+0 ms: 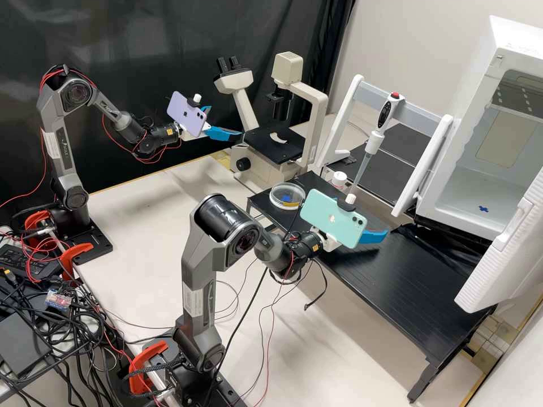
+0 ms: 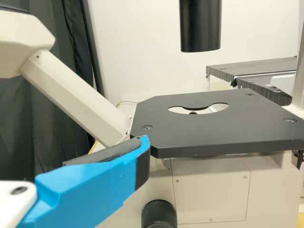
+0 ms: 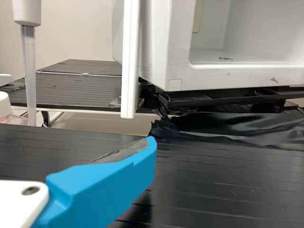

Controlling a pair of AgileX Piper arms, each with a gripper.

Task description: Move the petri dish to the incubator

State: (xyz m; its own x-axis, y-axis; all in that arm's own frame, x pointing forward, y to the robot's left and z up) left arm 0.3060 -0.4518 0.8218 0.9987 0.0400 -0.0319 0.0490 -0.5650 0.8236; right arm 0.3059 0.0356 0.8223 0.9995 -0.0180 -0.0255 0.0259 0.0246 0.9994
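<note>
The left claw (image 1: 227, 121) stands open and empty beside the microscope (image 1: 275, 141); the right claw (image 1: 376, 232), over the black tabletop (image 1: 396, 274), is parted too, nothing in it. The petri dish (image 1: 287, 196) sits on that tabletop, outside the open incubator (image 1: 462, 186). An orange label (image 1: 315, 247) marks the right arm's wrist, with faint lettering along the incubator's top.

Two dark grey arms (image 1: 199, 254) bend. The left white gripper (image 1: 226, 122) has bright blue fingers (image 2: 90, 185) spread. The right white gripper (image 1: 373, 233), spread too, is well apart from it.
</note>
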